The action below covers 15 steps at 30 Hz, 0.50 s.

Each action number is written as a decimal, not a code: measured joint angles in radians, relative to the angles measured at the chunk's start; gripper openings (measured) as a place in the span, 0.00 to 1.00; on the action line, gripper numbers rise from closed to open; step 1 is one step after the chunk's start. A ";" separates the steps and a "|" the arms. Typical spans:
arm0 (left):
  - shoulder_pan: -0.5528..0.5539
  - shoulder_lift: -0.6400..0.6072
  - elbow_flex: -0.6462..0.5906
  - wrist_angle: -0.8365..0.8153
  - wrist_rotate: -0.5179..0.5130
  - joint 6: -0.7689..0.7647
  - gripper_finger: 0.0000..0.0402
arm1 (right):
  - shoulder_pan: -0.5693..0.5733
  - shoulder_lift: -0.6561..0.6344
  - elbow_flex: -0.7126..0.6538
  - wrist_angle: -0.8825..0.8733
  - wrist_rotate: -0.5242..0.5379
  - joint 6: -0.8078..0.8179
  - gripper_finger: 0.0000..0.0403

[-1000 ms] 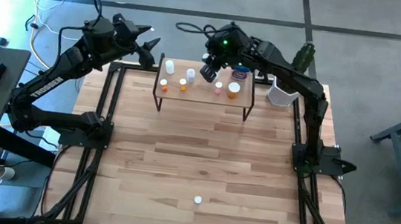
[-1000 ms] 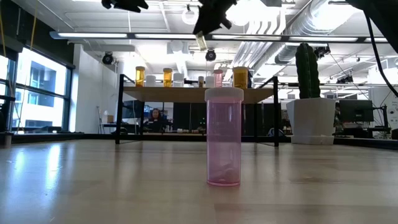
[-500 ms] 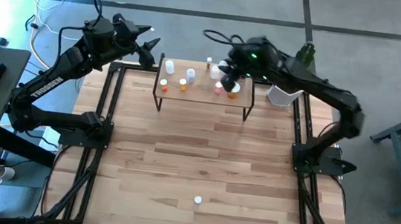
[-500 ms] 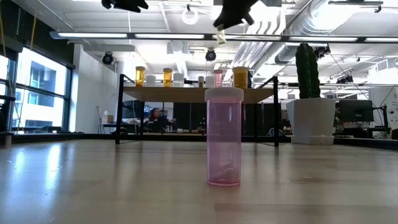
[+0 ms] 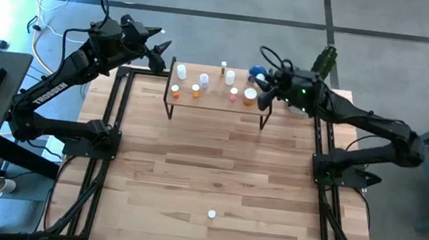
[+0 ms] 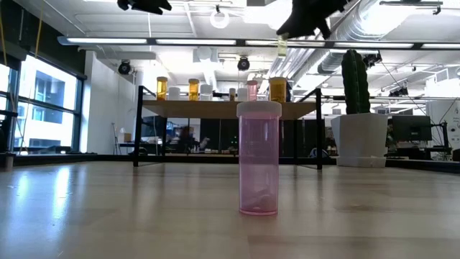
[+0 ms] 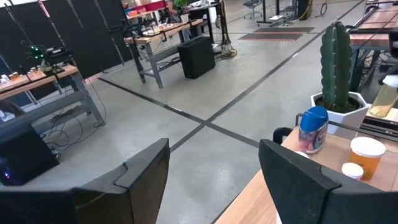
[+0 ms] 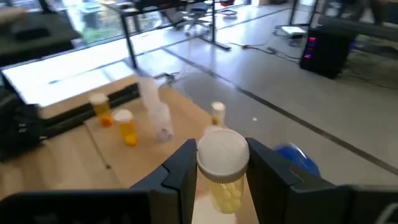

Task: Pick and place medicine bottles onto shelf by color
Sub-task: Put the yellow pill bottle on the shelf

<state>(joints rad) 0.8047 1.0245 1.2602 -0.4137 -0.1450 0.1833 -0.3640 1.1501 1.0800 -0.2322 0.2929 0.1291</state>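
My right tool hung above right end of low light-wood shelf on black metal legs, fingers clamped on clear white-capped bottle of pale pills. My left tool waited off shelf's left end, above bench's far left corner, fingers spread, nothing between them. Small white, orange bottles stood on shelf top; blue jar near its right end. Pink translucent white-capped bottle stood alone on light-wood bench, well apart from shelf, at near side.

Bright ceiling lights, window glare, blurred right wrist view.
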 joint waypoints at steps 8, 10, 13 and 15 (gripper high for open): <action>0.000 0.000 0.000 0.000 0.000 0.000 0.59 | 0.011 -0.094 -0.207 0.124 0.045 0.103 0.26; 0.000 0.000 0.000 0.000 0.000 0.000 0.59 | 0.011 -0.094 -0.242 0.145 0.045 0.119 0.26; 0.000 0.000 0.000 0.000 0.000 0.000 0.59 | 0.012 -0.089 -0.285 0.170 0.045 0.146 0.26; 0.000 0.000 0.000 -0.001 0.000 0.000 0.59 | 0.011 -0.088 -0.313 0.180 0.045 0.165 0.26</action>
<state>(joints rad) 0.8047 1.0245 1.2602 -0.4145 -0.1448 0.1833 -0.3527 1.0618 0.7665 -0.0525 0.3376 0.2938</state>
